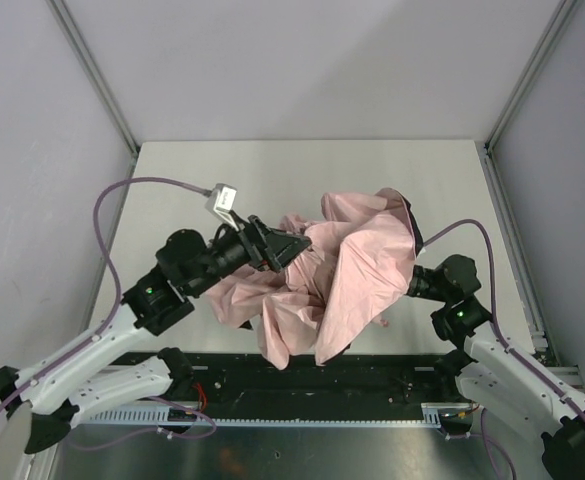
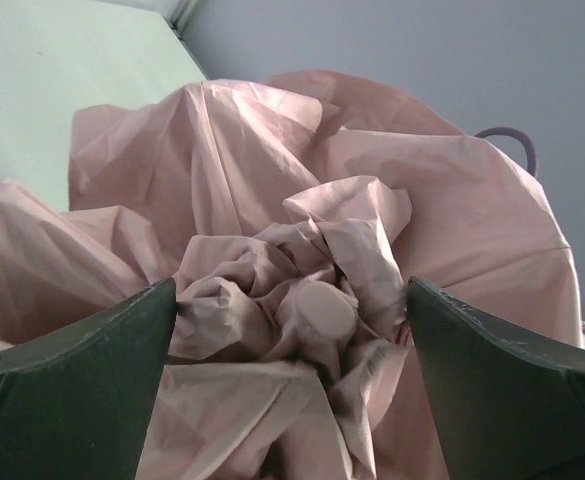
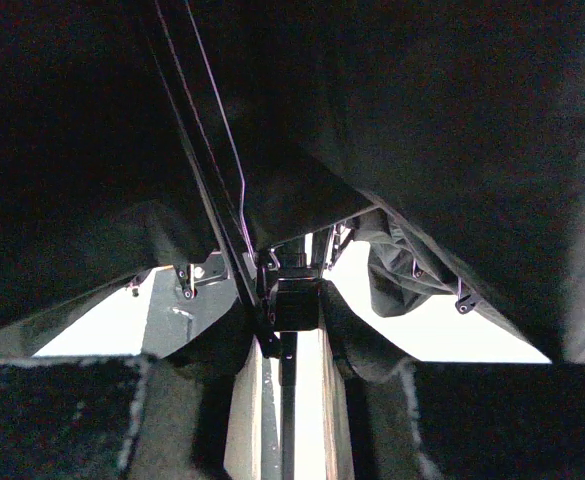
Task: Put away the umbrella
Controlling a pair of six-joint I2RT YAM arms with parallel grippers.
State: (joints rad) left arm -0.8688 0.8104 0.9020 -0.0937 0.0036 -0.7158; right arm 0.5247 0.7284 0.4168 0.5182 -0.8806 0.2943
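A pale table (image 1: 222,170) sits between grey walls (image 1: 302,60) and metal rails (image 1: 92,80).

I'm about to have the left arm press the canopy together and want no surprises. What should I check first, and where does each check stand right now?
1. Left gripper open: ok, jaws wide apart.
2. Left gripper lined up on the umbrella: ok, the top cap sits between its fingers.
3. Canopy folded flat: not ok, the fabric is loose and crumpled over the table.
4. Right gripper holding the shaft: ok; the shaft runs between its fingers, in the dark under the canopy.
5. Right gripper free of fabric: not ok, the canopy drapes over it.
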